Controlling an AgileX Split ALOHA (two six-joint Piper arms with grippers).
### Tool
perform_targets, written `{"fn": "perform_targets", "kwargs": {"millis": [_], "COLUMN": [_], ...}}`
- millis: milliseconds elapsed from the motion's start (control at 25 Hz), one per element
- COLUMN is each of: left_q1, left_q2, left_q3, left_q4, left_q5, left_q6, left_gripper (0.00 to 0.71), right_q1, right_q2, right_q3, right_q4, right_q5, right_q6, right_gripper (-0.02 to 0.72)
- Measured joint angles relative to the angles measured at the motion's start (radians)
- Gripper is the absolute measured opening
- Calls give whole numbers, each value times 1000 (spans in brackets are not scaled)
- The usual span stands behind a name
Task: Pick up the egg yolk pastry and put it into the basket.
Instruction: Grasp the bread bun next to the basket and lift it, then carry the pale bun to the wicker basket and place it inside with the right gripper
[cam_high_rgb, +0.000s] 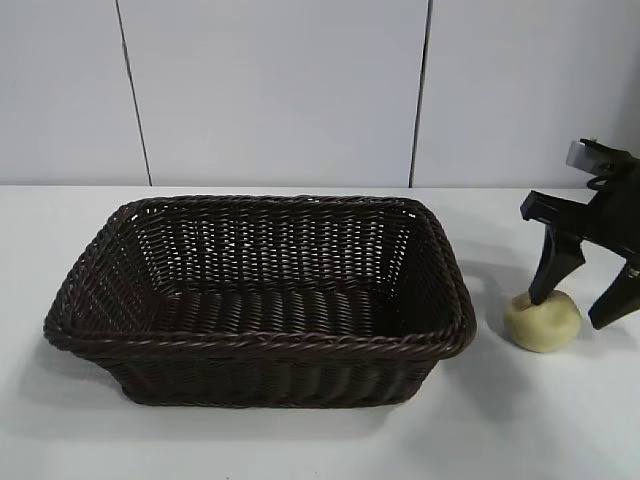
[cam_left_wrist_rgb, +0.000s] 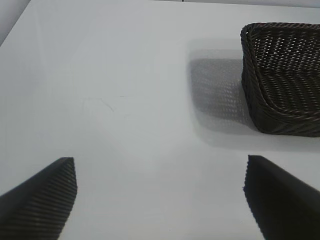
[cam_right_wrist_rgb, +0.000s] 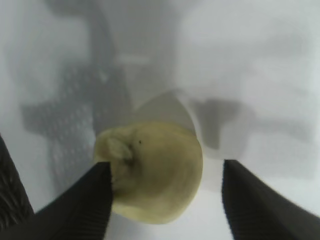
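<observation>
The egg yolk pastry (cam_high_rgb: 542, 322), a small pale yellow bun, sits on the white table just right of the basket (cam_high_rgb: 260, 340), a large dark woven one. My right gripper (cam_high_rgb: 578, 308) is open and lowered over the pastry. One finger rests against the pastry's top at the side nearer the basket, and the other stands apart on its right. In the right wrist view the pastry (cam_right_wrist_rgb: 155, 170) lies between the fingers, touching one and apart from the other. My left gripper (cam_left_wrist_rgb: 160, 162) is open and empty over bare table, with the basket (cam_left_wrist_rgb: 285, 80) farther off.
The white table (cam_high_rgb: 300, 440) runs around the basket. A pale panelled wall (cam_high_rgb: 270, 90) stands behind it. The basket's inside holds nothing.
</observation>
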Motion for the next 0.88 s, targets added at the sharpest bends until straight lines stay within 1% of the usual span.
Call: {"fn": "perform_targets", "kwargs": {"millis": [40, 80, 120, 160, 240, 360, 440, 680, 880], "left_q1": [0, 0, 0, 0, 0, 0, 0, 0, 0], "left_q2": [0, 0, 0, 0, 0, 0, 0, 0, 0], "left_q3": [0, 0, 0, 0, 0, 0, 0, 0, 0], "left_q4": [0, 0, 0, 0, 0, 0, 0, 0, 0], "left_q5": [0, 0, 0, 0, 0, 0, 0, 0, 0], "left_q6": [0, 0, 0, 0, 0, 0, 0, 0, 0], "left_gripper": [658, 658, 658, 658, 658, 658, 658, 658, 658], "right_q1": [0, 0, 0, 0, 0, 0, 0, 0, 17], "right_q2": [0, 0, 0, 0, -5, -50, -103, -320, -404], "right_q3": [0, 0, 0, 0, 0, -1, -15, -94, -104], "right_q4": [1, 1, 1, 1, 1, 1, -1, 2, 6], "right_q5": [0, -1, -1, 0, 8, 31, 62, 185, 239], "right_q6": [0, 0, 0, 0, 0, -1, -2, -9, -10], "right_gripper": [171, 106, 69, 48, 32, 29, 26, 24, 24]}}
